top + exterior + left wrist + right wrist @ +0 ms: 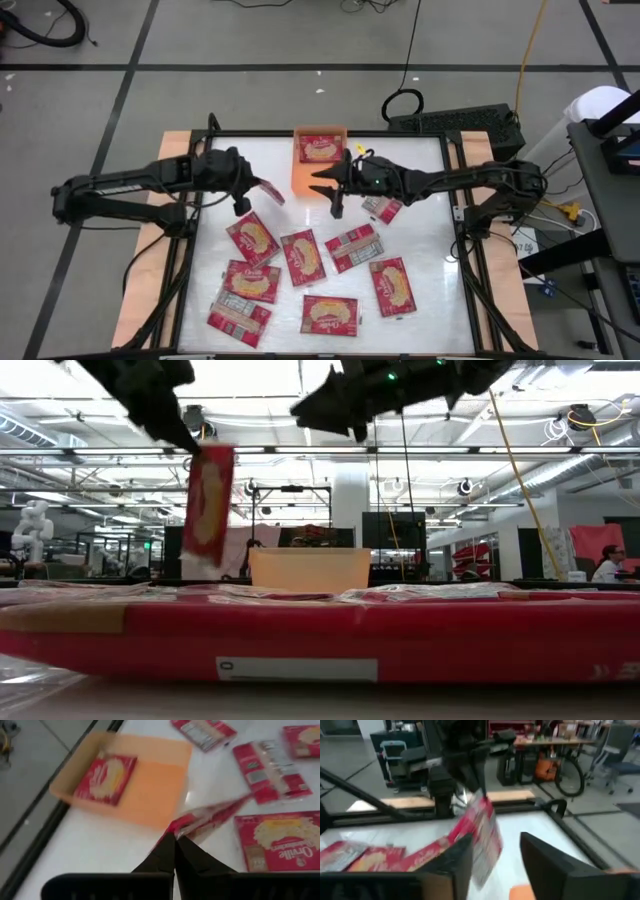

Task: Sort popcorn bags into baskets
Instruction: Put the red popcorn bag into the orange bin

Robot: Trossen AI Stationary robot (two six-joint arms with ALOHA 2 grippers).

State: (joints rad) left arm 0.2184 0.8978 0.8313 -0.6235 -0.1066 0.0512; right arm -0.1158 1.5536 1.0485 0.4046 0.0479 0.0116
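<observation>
Left tool (262, 190), clenched on a hanging popcorn bag (270, 192), hovers at nine o'clock of the orange basket (305, 180); right tool (335, 186), released, at three o'clock. Best practice: carry the bag fully over the basket's empty half, lower flat, then release.

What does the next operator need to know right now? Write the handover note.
Left gripper: shut on a popcorn bag, held in the air left of the orange tray.
Right gripper: open, empty, over the tray's near end.
Done: one bag lies in the tray's far half.
Left: the held bag, plus about eight bags spread over the table nearer the camera; one of them lies under the right arm. Some lie back side up.
</observation>
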